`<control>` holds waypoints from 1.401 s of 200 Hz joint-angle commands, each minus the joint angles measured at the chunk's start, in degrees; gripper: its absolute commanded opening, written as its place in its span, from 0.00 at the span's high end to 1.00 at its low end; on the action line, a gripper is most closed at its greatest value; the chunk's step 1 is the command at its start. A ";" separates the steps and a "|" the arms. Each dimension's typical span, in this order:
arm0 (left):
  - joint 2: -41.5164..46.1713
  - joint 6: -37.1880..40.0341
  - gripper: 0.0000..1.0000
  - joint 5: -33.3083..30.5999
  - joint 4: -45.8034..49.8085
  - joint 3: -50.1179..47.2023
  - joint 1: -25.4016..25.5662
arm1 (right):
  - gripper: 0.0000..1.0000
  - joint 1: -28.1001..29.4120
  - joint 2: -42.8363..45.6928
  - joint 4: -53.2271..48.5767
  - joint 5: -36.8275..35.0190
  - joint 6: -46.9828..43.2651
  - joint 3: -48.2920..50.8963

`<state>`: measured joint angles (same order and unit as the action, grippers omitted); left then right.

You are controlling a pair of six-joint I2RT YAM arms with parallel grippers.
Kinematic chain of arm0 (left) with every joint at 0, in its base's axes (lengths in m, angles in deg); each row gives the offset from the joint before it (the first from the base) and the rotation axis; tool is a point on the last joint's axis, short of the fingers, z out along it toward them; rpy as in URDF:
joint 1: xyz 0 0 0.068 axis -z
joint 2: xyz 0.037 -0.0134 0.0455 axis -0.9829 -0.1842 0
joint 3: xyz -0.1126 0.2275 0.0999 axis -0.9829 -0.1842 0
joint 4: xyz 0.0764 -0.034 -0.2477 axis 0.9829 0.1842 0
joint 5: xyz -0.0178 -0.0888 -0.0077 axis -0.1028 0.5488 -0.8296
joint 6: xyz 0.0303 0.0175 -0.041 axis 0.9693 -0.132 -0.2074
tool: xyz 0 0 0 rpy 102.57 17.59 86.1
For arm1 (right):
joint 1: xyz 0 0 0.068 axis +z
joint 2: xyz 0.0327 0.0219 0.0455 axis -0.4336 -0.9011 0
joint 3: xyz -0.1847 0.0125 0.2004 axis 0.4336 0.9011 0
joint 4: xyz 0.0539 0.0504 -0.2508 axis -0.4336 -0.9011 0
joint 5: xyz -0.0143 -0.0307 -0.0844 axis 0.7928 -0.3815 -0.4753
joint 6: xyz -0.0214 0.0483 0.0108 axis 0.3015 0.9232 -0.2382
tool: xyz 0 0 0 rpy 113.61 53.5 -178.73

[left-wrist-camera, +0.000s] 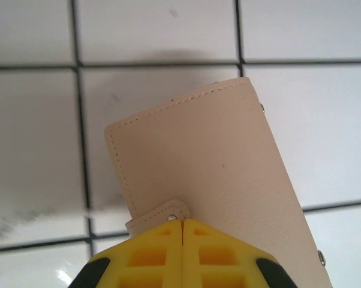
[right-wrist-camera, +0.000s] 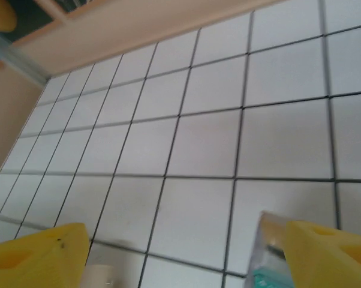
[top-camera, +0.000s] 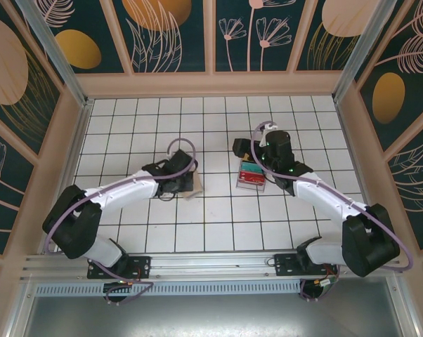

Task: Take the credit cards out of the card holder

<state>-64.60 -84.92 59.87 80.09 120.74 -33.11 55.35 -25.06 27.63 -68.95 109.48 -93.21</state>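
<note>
Pinched shut with the left claw (left-wrist-camera: 181, 223) on the side tab of the flat tan leather-like folding card holder (left-wrist-camera: 210, 162), just ahead of the tips, long axis slanting far-left to near-right. Spread wide at the right claw (right-wrist-camera: 186, 246), thin red and teal credit cards (top-camera: 251, 173) directly beneath, well apart from the holder.

From overhead I get bright, even light on the glossy white tiled floor (top-camera: 218, 217). The arms throw only faint, soft shadows, and the dark patterned side walls (top-camera: 29, 105) splay outward at 9 and 3 o'clock.

On my left wrist feed the flat tan leather card holder (left-wrist-camera: 210, 168) is sharp and casts a blurred grey shadow toward 11 o'clock. White glare smears the tile at 7 o'clock. The left gripper's yellow ribbed fingertips (left-wrist-camera: 144, 258) at 6 o'clock look soft.

My right wrist feed is hazier and low in contrast, and the right gripper's yellow fingertips (right-wrist-camera: 36, 255) at 7 and 5 o'clock are out of focus.
</note>
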 commanded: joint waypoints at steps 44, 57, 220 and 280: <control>-1.55 -10.28 1.00 -1.11 -7.99 -1.68 5.93 | 0.43 7.42 -6.96 5.32 16.28 12.07 3.87; -0.85 -10.46 1.00 -0.91 -8.87 -2.25 6.02 | 0.45 8.03 -8.94 7.38 18.32 13.67 4.95; 4.55 -12.10 1.00 -0.89 -10.34 -4.60 7.42 | 0.92 9.37 -21.70 16.26 30.19 19.04 7.09; 11.88 -19.55 1.00 -9.07 -2.17 -8.48 7.45 | 1.00 9.63 -20.38 14.84 27.36 19.26 8.73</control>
<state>-57.19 -100.43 55.98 75.13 114.10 -25.81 64.22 -46.37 43.37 -40.03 129.02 -85.72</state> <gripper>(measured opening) 0.060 0.092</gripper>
